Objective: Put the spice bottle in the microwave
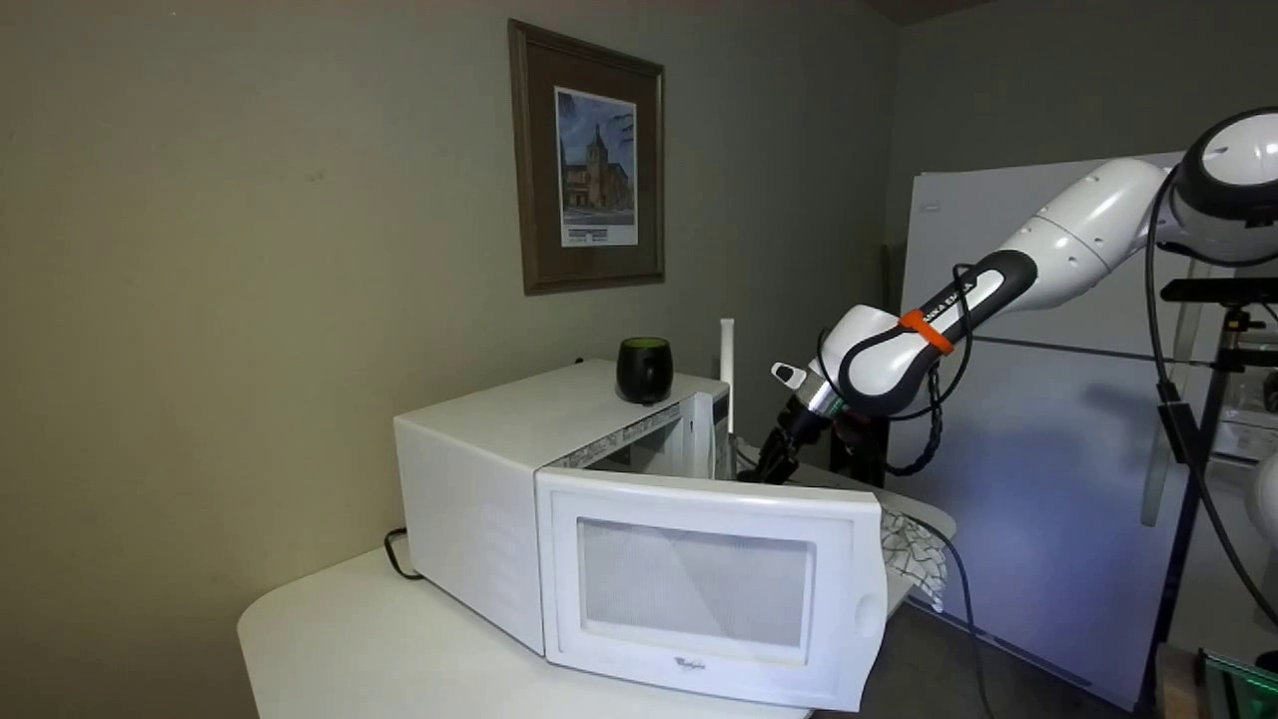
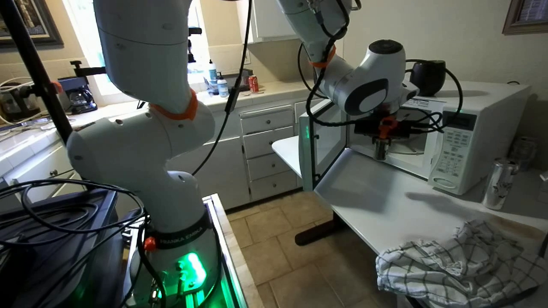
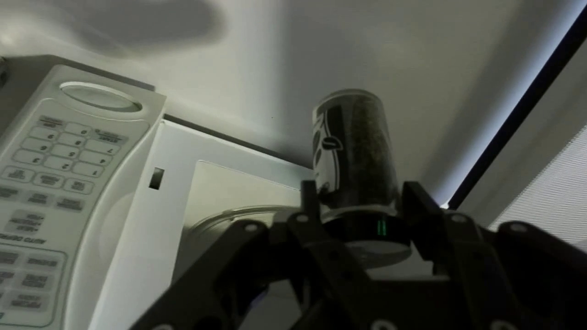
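Note:
The spice bottle (image 3: 357,137) is a clear jar of dark contents with a black lid; it also shows in an exterior view (image 2: 380,150). My gripper (image 3: 360,197) is shut on it around the lid end, with the jar body pointing down, above the table. The gripper also shows in both exterior views (image 1: 767,471) (image 2: 384,136). The white microwave (image 1: 469,529) (image 2: 492,124) stands with its door (image 1: 699,589) (image 2: 326,137) swung wide open. The bottle is in front of the opening, between the door and the control panel (image 3: 69,160). The door hides the bottle in an exterior view.
A black mug (image 1: 644,370) (image 2: 428,78) stands on top of the microwave. A silver can (image 2: 500,184) stands beside the control panel. A checked cloth (image 2: 454,265) lies at the table's edge. A glass turntable (image 3: 247,213) shows inside the microwave.

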